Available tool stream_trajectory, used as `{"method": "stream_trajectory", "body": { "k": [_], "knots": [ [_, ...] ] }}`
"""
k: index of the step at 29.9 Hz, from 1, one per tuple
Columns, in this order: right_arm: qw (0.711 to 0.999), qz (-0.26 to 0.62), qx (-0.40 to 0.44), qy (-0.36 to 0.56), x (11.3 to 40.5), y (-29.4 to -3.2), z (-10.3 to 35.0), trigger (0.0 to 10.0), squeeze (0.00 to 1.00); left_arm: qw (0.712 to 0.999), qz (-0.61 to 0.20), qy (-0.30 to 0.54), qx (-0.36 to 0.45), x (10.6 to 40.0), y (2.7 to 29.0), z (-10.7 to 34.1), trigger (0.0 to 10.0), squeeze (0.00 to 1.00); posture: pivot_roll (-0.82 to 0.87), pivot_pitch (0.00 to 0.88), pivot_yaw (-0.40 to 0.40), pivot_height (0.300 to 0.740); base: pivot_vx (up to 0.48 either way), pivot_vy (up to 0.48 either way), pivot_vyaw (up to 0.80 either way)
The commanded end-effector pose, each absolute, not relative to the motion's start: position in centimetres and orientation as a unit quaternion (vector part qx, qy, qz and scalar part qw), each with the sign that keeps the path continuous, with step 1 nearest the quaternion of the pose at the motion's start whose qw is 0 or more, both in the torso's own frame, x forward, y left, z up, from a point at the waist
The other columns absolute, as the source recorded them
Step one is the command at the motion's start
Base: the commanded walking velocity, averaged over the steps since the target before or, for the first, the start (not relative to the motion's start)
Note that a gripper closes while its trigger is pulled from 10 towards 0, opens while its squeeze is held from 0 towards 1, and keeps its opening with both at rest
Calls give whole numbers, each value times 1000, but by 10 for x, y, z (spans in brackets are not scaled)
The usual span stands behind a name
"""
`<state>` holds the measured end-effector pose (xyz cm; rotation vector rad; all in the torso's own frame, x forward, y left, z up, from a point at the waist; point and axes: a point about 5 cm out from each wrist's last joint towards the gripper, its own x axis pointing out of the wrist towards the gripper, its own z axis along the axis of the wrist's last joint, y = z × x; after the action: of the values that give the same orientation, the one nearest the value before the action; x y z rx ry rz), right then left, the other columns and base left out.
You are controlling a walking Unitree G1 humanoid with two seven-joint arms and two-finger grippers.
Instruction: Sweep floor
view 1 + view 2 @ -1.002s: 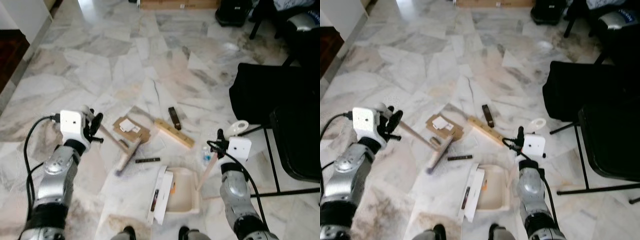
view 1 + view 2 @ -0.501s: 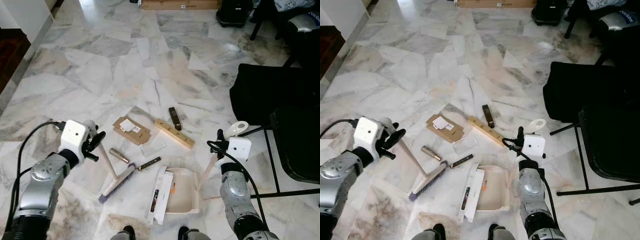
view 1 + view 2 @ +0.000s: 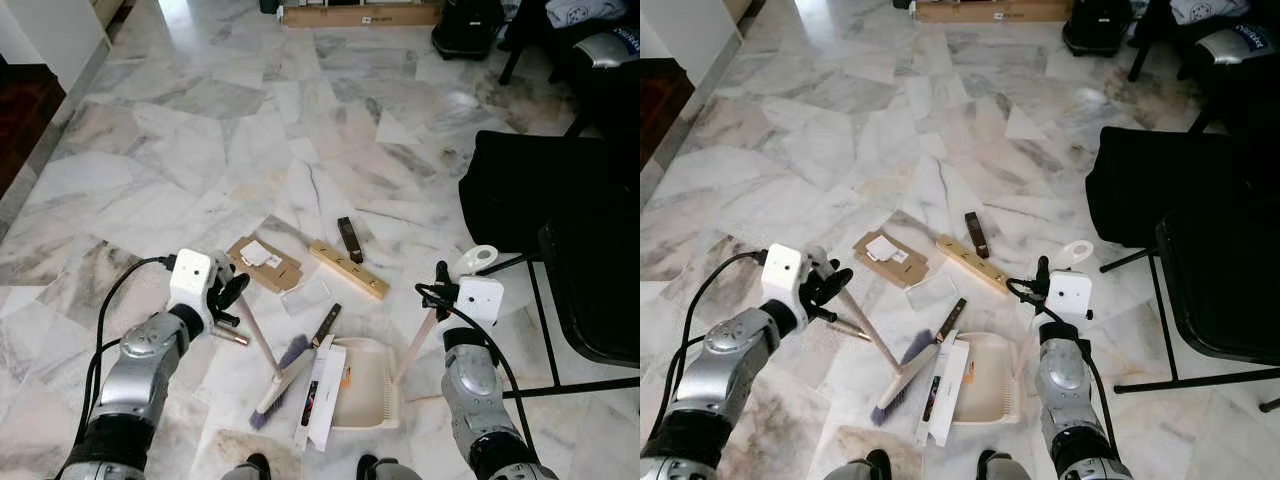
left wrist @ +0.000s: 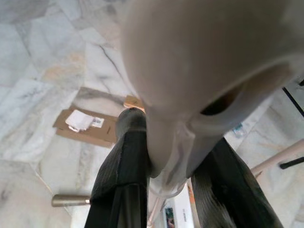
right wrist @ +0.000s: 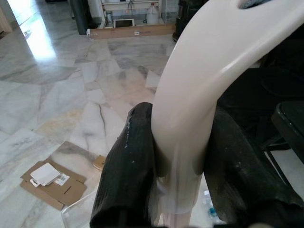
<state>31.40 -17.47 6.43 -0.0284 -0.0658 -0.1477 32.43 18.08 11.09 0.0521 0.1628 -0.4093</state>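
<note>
The short broom with a pale wooden handle and purple bristles (image 3: 279, 368) rests bristles-down on the marble floor (image 3: 200, 130), just beside the cream plastic dustpan (image 3: 365, 385). The left gripper (image 3: 232, 296) is clamped on the broom handle's top; the right gripper (image 3: 437, 290) is closed around the dustpan's upright handle. A white carton (image 3: 320, 390) lies across the dustpan's mouth. Nearby lie a flat cardboard piece (image 3: 264, 263), a wooden strip (image 3: 348, 268) and a metal cylinder (image 3: 229, 336).

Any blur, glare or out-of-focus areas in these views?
Left and right eye views: sharp, evenly lit, with window glare on the marble floor at the far edge. Left wrist view: the broom handle is a soft blur up close, floor behind sharper. Right wrist view: the dustpan handle has a slight sheen, glare on far tiles.
</note>
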Motion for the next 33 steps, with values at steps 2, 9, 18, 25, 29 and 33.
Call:
{"method": "stream_trajectory", "body": {
  "k": [2, 9, 18, 25, 29, 33],
  "knots": [
    [996, -82, -1, 20, 302, -175, 42, 10000, 0, 966, -223, 133, -14, 320, 174, 90, 10000, 0, 27, 243, 45, 740, 0, 0, 0],
    [996, -85, 1, 21, 302, -176, 42, 10000, 0, 963, -230, 120, -65, 331, 168, 100, 10000, 0, 25, 245, 46, 740, 0, 0, 0],
    [997, -81, 5, 20, 303, -173, 43, 10000, 0, 961, -228, 88, -130, 338, 167, 115, 10000, 0, 29, 243, 47, 740, 0, 0, 0],
    [997, -78, 6, 19, 304, -173, 43, 10000, 0, 961, -234, 66, -134, 340, 164, 124, 10000, 0, 29, 244, 45, 740, 0, 0, 0],
    [997, -78, 7, 18, 304, -173, 44, 10000, 0, 975, -195, 26, -105, 344, 173, 134, 10000, 0, 28, 244, 44, 740, 0, 0, 0],
    [997, -79, 14, 16, 304, -175, 45, 10000, 0, 984, -141, -50, -100, 347, 189, 159, 10000, 0, 28, 243, 45, 740, 0, 0, 0]
  ]
}}
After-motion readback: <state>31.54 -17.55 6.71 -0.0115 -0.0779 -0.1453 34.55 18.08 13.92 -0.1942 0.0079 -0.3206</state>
